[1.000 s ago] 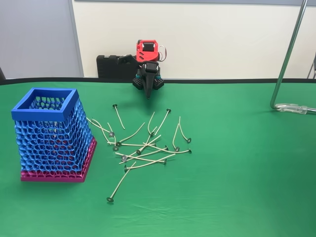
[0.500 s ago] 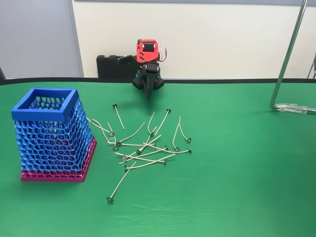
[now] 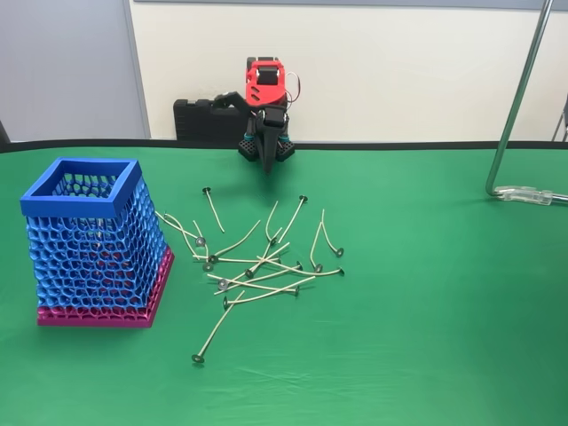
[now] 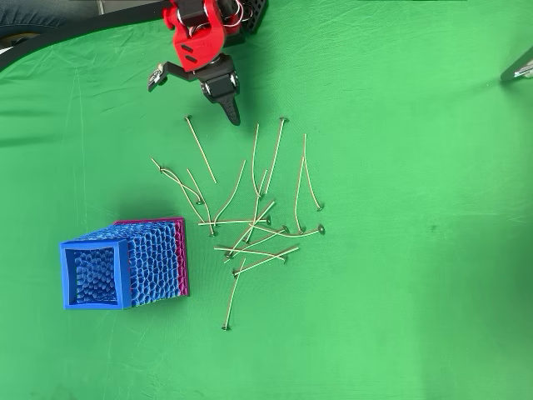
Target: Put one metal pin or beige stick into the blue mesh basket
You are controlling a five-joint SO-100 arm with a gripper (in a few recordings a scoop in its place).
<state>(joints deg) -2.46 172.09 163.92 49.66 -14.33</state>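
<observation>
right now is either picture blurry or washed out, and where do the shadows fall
Fixed view: sharp and evenly lit, with a soft shadow beside the blue mesh basket and hardly any under the beige sticks. Overhead view: also sharp, the green cloth looks brighter toward the left and darker along the right edge, with a faint shadow around the gripper.

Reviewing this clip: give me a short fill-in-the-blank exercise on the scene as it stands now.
1. The blue mesh basket stands on a base coloured ____.
2. The beige sticks lie scattered on a ____ cloth.
3. In the fixed view, the basket stands to the ____ of the sticks.
4. The gripper holds ____.

Missing words: magenta; green; left; nothing
</observation>
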